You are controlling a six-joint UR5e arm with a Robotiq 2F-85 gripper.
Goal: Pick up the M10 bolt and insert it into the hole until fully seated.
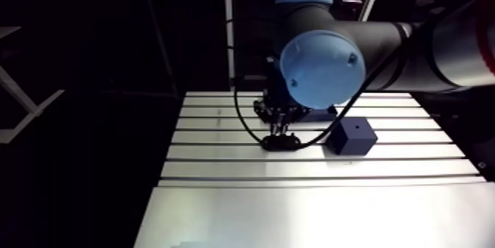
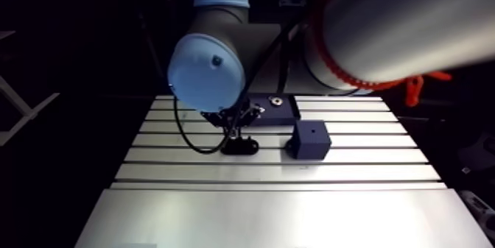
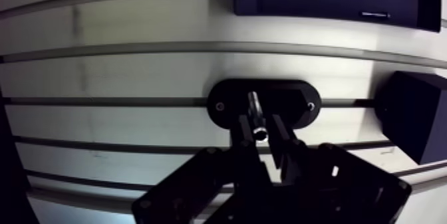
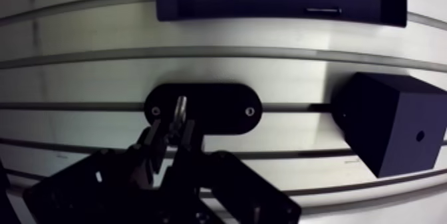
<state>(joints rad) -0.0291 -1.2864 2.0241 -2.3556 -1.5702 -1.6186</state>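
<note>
Slotted tabletop below, my jaws sit narrowly closed on the bolt, which stands in its holder. Lift, carry and seating in the block remain, I judge.

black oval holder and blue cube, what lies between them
Nothing; just bare slotted table between the black oval holder and the blue cube, clear in the wrist view.

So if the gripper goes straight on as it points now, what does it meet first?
Probably the black holder, directly under the gripper; the bolt it holds would reach it first. The gap between them is hard to judge.
</note>
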